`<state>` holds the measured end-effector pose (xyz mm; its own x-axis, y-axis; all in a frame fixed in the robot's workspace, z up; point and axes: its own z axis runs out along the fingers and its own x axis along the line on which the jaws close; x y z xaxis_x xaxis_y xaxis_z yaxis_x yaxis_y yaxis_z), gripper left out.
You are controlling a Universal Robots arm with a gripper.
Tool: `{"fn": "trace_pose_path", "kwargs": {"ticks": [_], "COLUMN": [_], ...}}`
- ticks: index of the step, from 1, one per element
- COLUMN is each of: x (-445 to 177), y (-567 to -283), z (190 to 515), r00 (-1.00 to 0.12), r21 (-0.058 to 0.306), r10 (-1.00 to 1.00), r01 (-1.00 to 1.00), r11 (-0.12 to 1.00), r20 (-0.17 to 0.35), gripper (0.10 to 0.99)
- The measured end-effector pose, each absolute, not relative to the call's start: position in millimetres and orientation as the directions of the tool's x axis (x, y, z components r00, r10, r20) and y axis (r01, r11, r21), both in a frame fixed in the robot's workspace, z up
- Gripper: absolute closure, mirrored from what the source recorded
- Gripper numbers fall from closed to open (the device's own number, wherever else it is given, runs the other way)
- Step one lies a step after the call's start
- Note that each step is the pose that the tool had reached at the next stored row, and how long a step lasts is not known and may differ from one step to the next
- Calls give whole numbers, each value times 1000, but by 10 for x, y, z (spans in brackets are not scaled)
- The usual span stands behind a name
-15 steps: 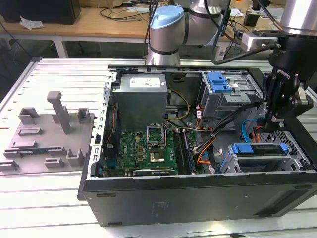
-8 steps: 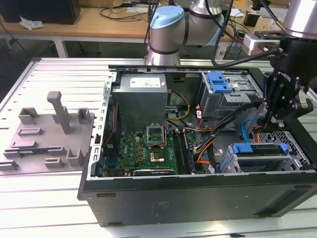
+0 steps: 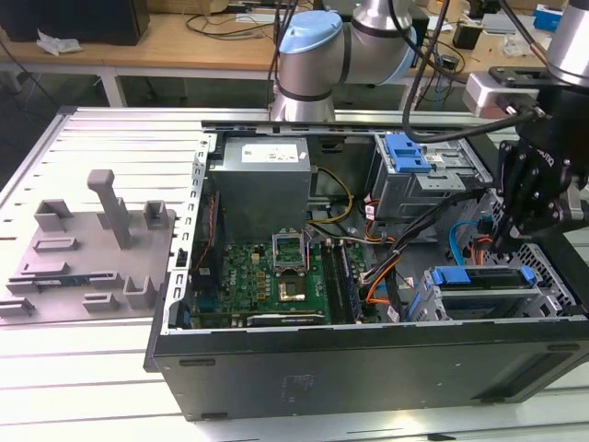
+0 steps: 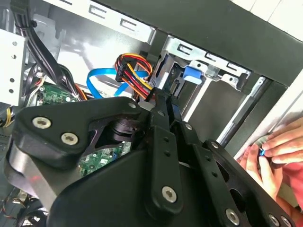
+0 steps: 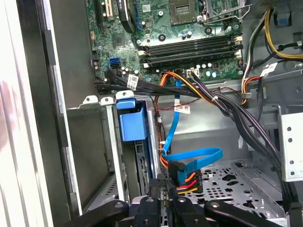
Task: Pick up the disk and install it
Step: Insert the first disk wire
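From the exterior view's left: grey fixture (image 3: pixel 87 249) on the table (image 3: pixel 55 387), then the open computer case (image 3: pixel 368 368) with its green motherboard (image 3: pixel 276 276), and at the right end the disk (image 3: pixel 480 276), lying flat in the lower bay inside its blue carrier. Just above it the tool (image 3: pixel 504 238), fingers nearly closed and gripping the cable plug (image 5: pixel 182 172) in the first wrist view. Probably stiff, rather heavy and sensitive to shock; safer to take by the long carrier sides, never by label or connector.
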<state>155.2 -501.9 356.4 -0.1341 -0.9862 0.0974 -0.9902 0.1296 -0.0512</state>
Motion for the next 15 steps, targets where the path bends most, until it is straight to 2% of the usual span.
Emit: {"fn": "trace_pose_path", "kwargs": {"ticks": [11, 15], "x": [1595, 1624], "y": [-5054, -5053], "z": [3563, 3562], "r00": [-124, -85], "r21": [-26, -13], "r10": [-988, -992], "r01": [-992, -996], "r11": [122, 84], "r20": [91, 92], "gripper": [922, 922]}}
